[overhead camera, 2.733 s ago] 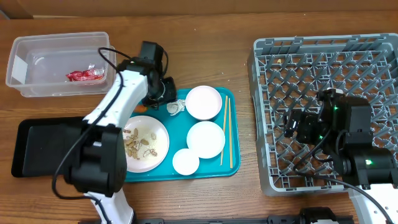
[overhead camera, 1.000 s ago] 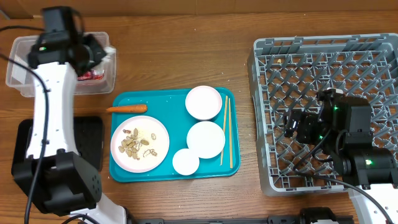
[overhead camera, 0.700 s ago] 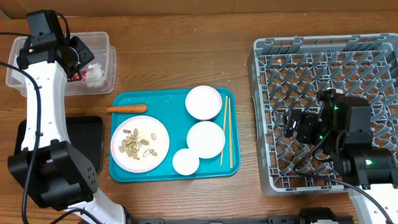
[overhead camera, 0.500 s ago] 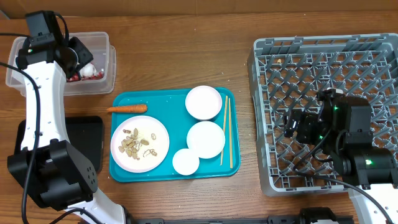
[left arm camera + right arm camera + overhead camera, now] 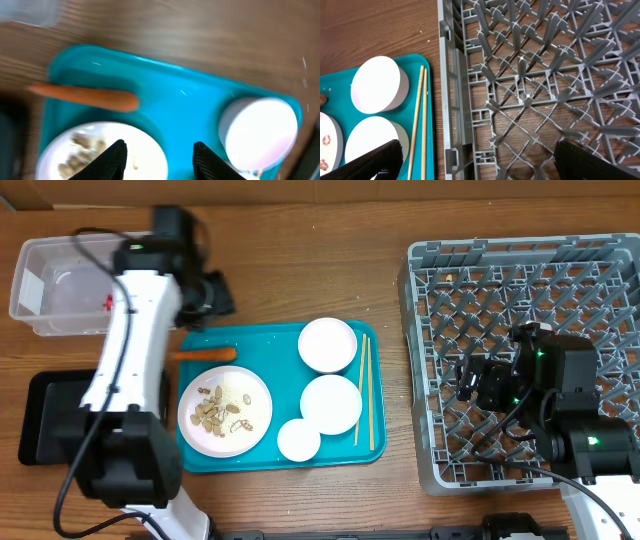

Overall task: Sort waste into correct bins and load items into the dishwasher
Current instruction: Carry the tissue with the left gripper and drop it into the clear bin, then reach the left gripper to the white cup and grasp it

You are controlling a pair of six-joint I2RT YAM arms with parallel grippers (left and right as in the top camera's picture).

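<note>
My left gripper is open and empty above the back left of the teal tray. In the left wrist view its fingers hang over the white plate of tan nut scraps, just in front of the orange carrot. The carrot lies at the tray's left edge. The clear tub holds the red wrapper; the paper wad is hidden by my arm. My right gripper is open and empty over the grey dish rack.
The tray carries the plate, two white bowls, a small cup and chopsticks. The black tray lies at the front left. The rack fills the right side.
My left gripper took the paper wad from the tray to the clear tub and let it go there. It then swung back right over the tray. The right arm has not moved.
</note>
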